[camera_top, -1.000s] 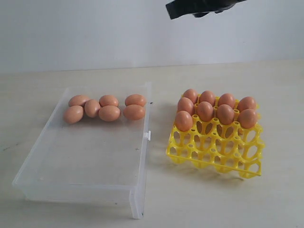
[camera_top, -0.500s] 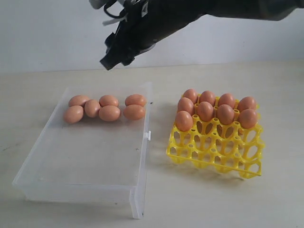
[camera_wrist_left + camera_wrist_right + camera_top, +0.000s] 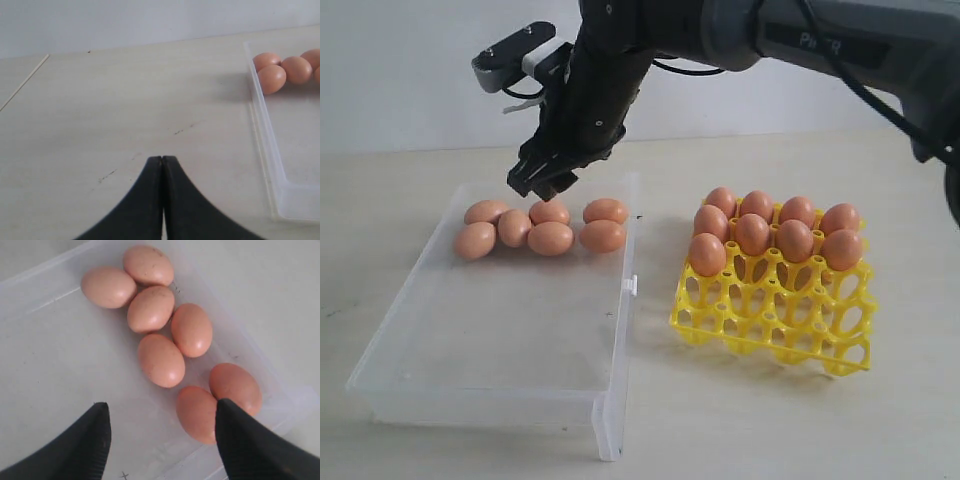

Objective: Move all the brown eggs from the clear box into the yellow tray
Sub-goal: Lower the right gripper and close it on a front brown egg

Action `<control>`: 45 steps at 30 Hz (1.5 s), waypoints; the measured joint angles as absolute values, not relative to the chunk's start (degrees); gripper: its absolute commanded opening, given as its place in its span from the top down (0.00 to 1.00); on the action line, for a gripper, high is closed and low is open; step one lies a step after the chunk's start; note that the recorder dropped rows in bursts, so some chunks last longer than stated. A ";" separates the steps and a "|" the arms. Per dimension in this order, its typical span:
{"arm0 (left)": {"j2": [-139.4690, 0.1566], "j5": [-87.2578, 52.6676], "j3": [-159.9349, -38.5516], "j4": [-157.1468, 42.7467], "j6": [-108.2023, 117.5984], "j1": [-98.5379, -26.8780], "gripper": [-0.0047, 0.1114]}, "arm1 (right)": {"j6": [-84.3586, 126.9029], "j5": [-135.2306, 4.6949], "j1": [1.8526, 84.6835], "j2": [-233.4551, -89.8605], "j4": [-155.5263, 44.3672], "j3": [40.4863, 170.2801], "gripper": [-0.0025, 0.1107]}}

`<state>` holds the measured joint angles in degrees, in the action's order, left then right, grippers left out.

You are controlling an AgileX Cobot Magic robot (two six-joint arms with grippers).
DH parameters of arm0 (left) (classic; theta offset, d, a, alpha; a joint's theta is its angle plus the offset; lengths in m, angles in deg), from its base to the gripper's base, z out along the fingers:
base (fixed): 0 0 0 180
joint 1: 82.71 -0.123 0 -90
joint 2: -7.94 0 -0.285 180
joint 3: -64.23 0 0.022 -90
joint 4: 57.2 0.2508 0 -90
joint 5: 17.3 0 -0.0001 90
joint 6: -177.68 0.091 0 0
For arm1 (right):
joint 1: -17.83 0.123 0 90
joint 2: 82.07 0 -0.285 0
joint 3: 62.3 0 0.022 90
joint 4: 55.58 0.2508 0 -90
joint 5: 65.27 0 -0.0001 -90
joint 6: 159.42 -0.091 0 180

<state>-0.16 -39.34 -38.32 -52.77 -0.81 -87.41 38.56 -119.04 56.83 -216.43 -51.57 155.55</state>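
Though past halfway, short of done: nine brown eggs [image 3: 751, 233] seated in yellow tray [image 3: 770, 340], well apart from right claw [image 3: 538, 185]; seven remaining in clear box [image 3: 500, 330], just beneath that claw, spread wide and empty; left claw [image 3: 162, 165] pressed together, outside the box
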 measured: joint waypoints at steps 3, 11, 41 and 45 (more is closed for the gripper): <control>-0.16 -39.34 -38.32 -52.77 -0.81 -87.41 0.96 | 38.56 -120.65 56.73 -217.86 -51.99 156.80 0.45; -0.16 -39.34 -38.32 -52.77 -0.81 -87.41 0.96 | 42.80 -121.27 55.88 -222.06 -53.96 157.10 0.45; -0.16 -39.34 -38.32 -52.77 -0.81 -87.41 0.96 | 47.09 -118.20 54.48 -228.95 -57.30 157.10 0.45; -0.16 -39.34 -38.32 -52.77 -0.81 -87.41 0.96 | 47.22 -117.97 54.48 -229.42 -56.68 157.10 0.45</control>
<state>-0.16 -39.34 -38.32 -52.77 -0.81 -87.41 47.22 -117.97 54.48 -229.42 -56.68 157.10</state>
